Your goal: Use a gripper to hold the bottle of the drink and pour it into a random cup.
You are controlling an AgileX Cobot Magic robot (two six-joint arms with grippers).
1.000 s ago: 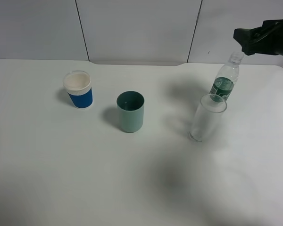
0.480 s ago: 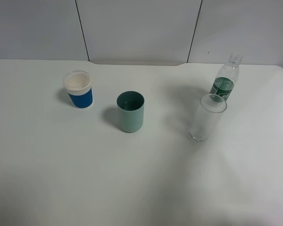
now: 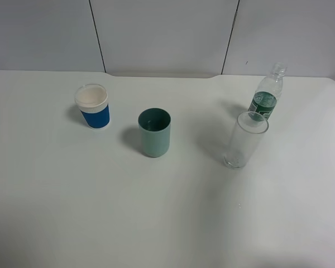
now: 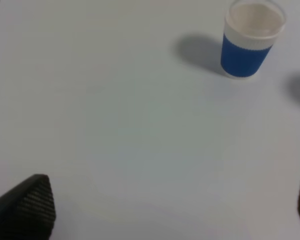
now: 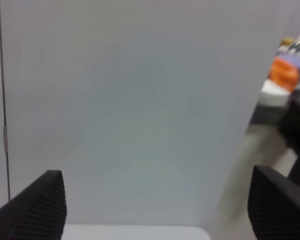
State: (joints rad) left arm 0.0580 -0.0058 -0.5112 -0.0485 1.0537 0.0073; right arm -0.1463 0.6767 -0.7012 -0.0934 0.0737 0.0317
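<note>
The small clear bottle (image 3: 266, 94) with a dark green label stands upright and uncapped at the table's back right. The teal-green cup (image 3: 154, 132) stands near the middle, empty. Neither arm shows in the high view. In the left wrist view my left gripper (image 4: 165, 210) is open and empty, its two black fingertips (image 4: 27, 205) far apart above bare table. In the right wrist view my right gripper (image 5: 162, 210) is open and empty, its fingertips (image 5: 37, 207) wide apart, facing a grey wall panel. The bottle and cup do not show in either wrist view.
A tall clear glass (image 3: 244, 139) stands just in front of the bottle. A white cup with a blue sleeve (image 3: 93, 105) stands at the left, also in the left wrist view (image 4: 251, 40). The white table (image 3: 156, 212) meets grey wall panels behind.
One second ago my right gripper hung above the bottle's neck at the top right. It has moved out of the high view. Bottle, cups and glass have not moved.
</note>
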